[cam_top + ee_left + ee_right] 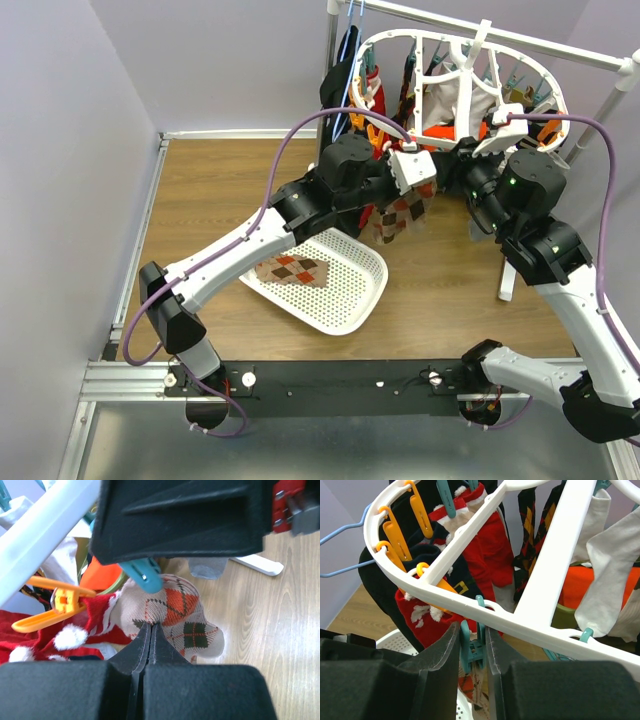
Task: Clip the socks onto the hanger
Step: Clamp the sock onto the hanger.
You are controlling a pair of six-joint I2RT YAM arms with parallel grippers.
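Note:
The white oval hanger (400, 36) hangs on a rail at the back with red, navy and argyle socks clipped on it. My left gripper (407, 186) is shut on an argyle sock (400, 216), holding it up under the ring's front edge. In the left wrist view the gripper (150, 626) pinches the sock's (182, 611) cuff just below a teal clip (145, 575). My right gripper (472, 630) squeezes that teal clip (479, 642) under the hanger ring (470, 602), with the sock (475, 690) below it. In the top view the right gripper (452, 160) is next to the left one.
A white perforated basket (350, 300) lies on the wooden floor with another argyle sock (293, 270) in it. A black garment on a blue wire hanger (342, 70) hangs left of the ring. The rack's white foot (507, 280) stands at the right. Orange clips (395, 535) dangle nearby.

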